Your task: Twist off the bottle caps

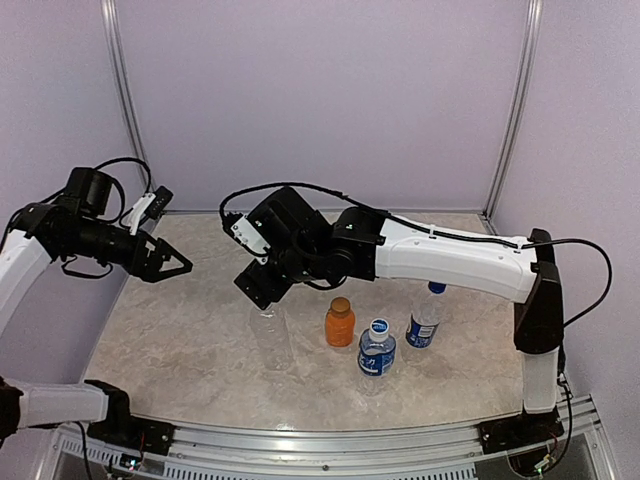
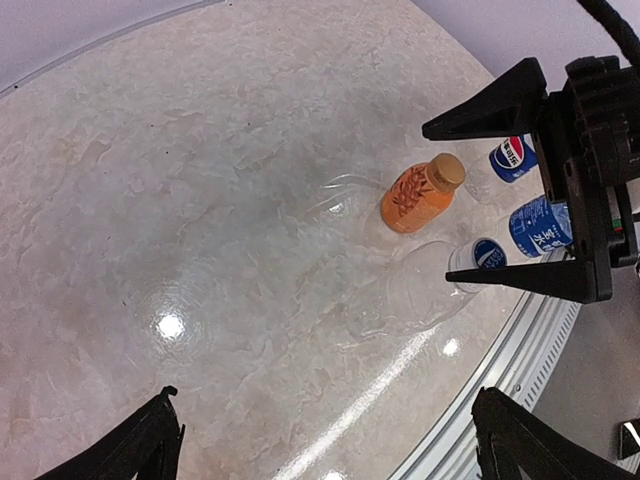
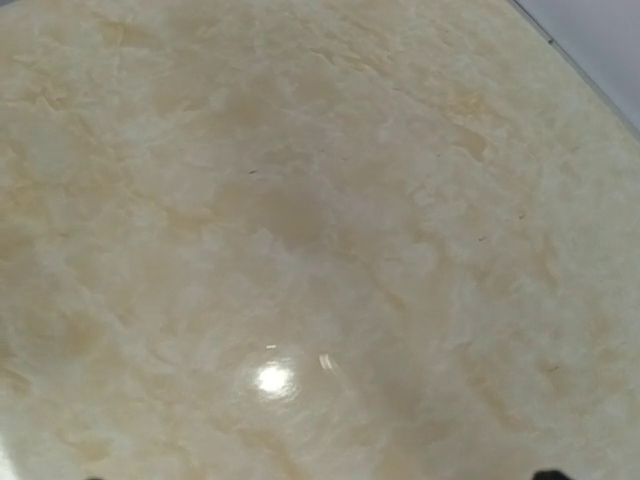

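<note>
Four bottles stand on the marble table. The clear unlabelled bottle (image 1: 270, 338) stands furthest left. Its blue cap with a white mark (image 2: 488, 255) shows in the left wrist view. The orange juice bottle (image 1: 340, 326) has a golden-brown cap (image 1: 340, 304). One blue-labelled bottle (image 1: 377, 352) has a marked blue cap (image 1: 379, 326); the other (image 1: 424, 328) has a blue cap (image 1: 437, 288). My right gripper (image 1: 265, 291) hovers just above the clear bottle, its fingers (image 2: 495, 103) spread wide. The right wrist view shows only bare table. My left gripper (image 1: 170, 272) is open and empty, high at the far left.
An aluminium rail (image 1: 330, 438) runs along the table's near edge. Pale walls and metal posts (image 1: 120, 90) close the back and sides. The right arm's white link (image 1: 450, 258) reaches across above the bottles.
</note>
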